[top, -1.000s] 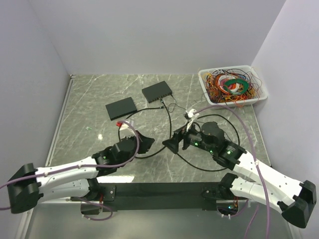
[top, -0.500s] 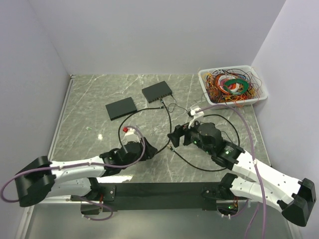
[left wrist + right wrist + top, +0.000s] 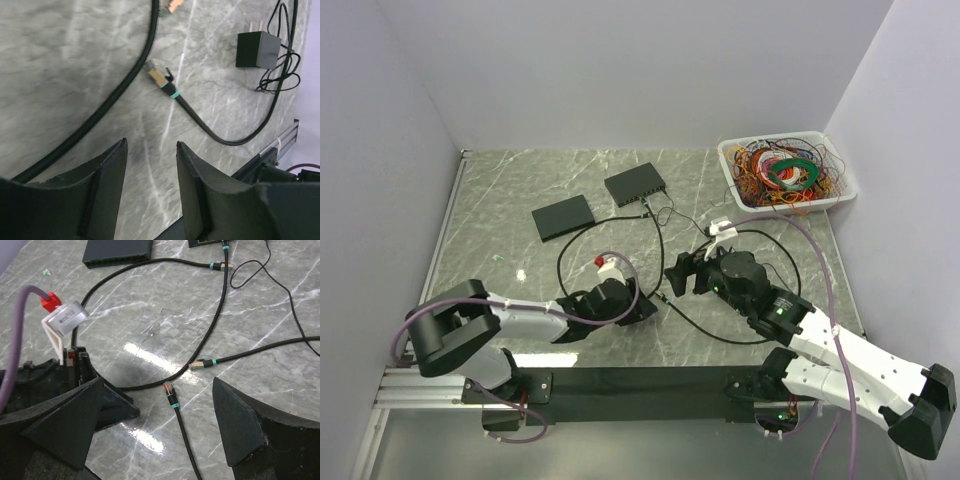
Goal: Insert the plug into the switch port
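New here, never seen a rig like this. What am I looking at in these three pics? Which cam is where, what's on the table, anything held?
These are two robot arms bolted at the near edge of a marbled table. The wide picture comes from a fixed camera above and behind them and shows the left gripper and the right gripper. The other two pictures come from cameras on the wrists, so the dark wedges at the bottom are each gripper's own fingers.

On the table are a flat black switch, a second switch behind it, a white bin of tangled cables, and black cables looping about. A loose plug with a teal band lies just ahead of the left gripper. The left wrist view also shows a black power adapter.

Both grippers are open and hold nothing.
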You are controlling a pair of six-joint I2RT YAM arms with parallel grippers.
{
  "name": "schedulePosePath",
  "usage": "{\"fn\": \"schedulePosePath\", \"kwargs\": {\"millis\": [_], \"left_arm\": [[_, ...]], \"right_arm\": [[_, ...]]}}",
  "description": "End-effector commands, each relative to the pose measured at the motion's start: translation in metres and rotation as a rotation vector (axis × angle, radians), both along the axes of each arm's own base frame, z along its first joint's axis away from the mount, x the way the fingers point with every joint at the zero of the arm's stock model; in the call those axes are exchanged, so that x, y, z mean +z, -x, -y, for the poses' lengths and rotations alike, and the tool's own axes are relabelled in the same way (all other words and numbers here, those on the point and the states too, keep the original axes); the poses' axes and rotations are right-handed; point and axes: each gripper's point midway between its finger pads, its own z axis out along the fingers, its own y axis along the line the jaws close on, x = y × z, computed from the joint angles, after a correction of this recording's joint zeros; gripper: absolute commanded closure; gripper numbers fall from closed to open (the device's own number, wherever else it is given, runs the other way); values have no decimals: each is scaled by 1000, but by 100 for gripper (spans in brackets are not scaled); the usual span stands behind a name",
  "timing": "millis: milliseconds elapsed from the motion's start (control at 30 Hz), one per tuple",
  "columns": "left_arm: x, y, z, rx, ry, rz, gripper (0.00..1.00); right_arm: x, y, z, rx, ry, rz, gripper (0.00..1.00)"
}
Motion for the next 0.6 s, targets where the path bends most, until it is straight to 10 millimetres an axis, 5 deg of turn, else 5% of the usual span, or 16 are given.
{"fn": "schedulePosePath", "kwargs": {"millis": [0,567], "left_arm": [[22,-7,26,-13,106,0,51],[14,-25,32,63,65,-6,44]], "right_arm": [[3,-1,5,-24,-2,17,5],[-16,9,8,-14,-20,-25,5]]}}
